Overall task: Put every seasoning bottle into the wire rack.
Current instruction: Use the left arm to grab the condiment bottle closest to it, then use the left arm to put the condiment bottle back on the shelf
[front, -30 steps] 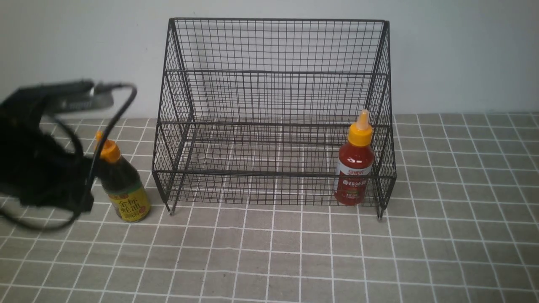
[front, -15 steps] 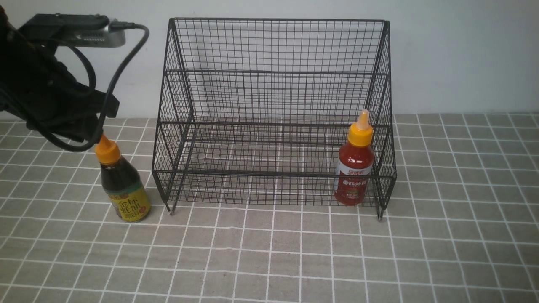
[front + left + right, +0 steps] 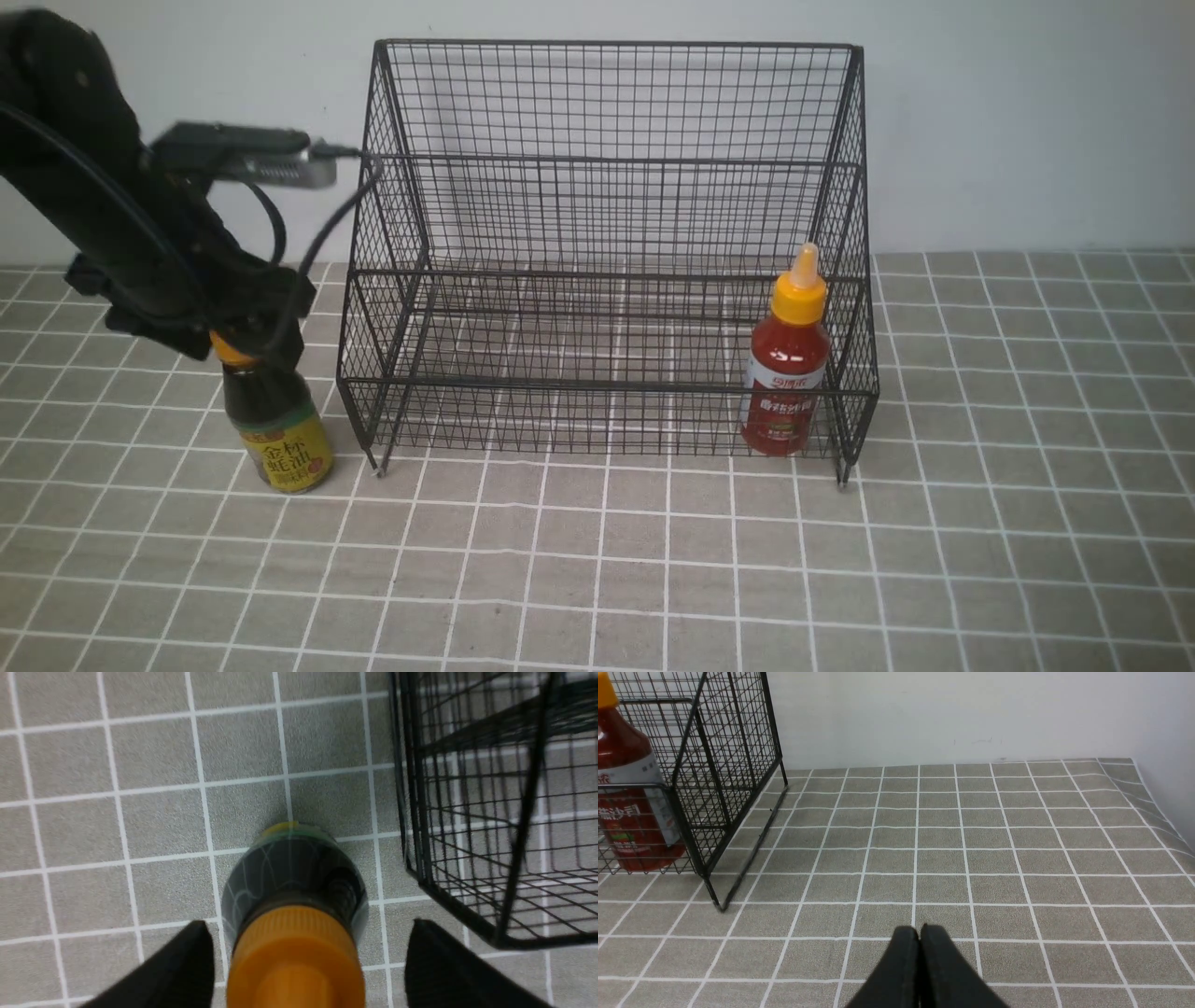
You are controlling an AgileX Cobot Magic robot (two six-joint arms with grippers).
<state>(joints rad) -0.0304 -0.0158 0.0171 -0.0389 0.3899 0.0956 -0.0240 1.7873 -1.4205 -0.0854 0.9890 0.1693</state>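
Wire rack [image 3: 607,275], black mesh, two-tiered, sides sloped, stood on short legs on the table [image 3: 635,569], a pale wall [image 3: 1018,121] behind it. The table was grey with a grid of white lines.

Inside the rack, one occupant: the red sauce bottle [image 3: 787,369], upright in the lower tier, close by the side wall at the right end. Its base sat low behind the front mesh; its yellow cap [image 3: 799,299] and pale nozzle rose above the lower front rails. White-and-red label, partly crossed by wires. The upper part of the rack held nothing.

Outside, just beyond the rack's left end, the dark brown sauce bottle [image 3: 274,411] was upright on the table, yellow-green label facing the front camera. Orange cap [image 3: 295,956] partly hidden there by the left gripper [image 3: 303,963], whose jaws were spread wide, one on either side of the cap; in the wrist view a gap showed on both sides, so no grip.

Right gripper [image 3: 920,933]: narrow, fingertips together, nothing between them, over table well apart from the red bottle.
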